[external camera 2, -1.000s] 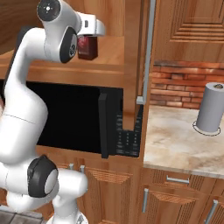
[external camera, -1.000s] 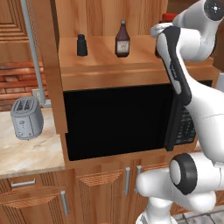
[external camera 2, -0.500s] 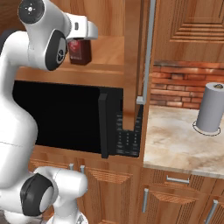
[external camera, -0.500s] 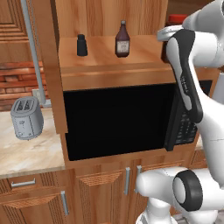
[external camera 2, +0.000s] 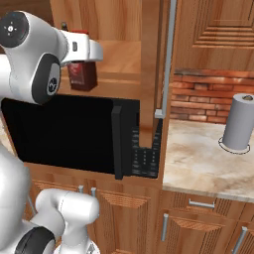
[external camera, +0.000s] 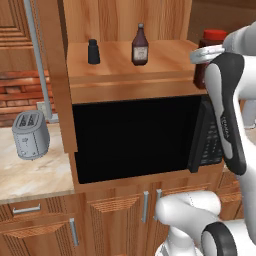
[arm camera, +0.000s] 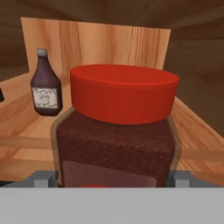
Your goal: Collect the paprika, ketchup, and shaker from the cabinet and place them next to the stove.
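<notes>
Gripper [arm camera: 107,181] at the front of the paprika [arm camera: 116,131]: the two fingertips [arm camera: 43,178] stand spread wide on either side of the jar's lower body, clamped on it, so the jar is grasped. In the hand view the jar looms close, its red cap uppermost; it is held upright in the air, in front of the plank shelf of the cabinet [external camera: 165,60]. Further back on the same shelf stands the ketchup [external camera: 140,46], and well to its left the shaker [external camera: 93,52]; both are untouched. Below the shelf lies the black microwave [external camera: 135,137], with a toaster [external camera: 31,134] on the counter [external camera: 30,175] to the left and a paper towel roll [external camera 2: 242,121] on the counter to the right. Step in hand: the first pick, carrying the paprika out of the cabinet. The next move probably calls for keeping the fingers closed on the jar's wide body and carrying it on toward the stove.
</notes>
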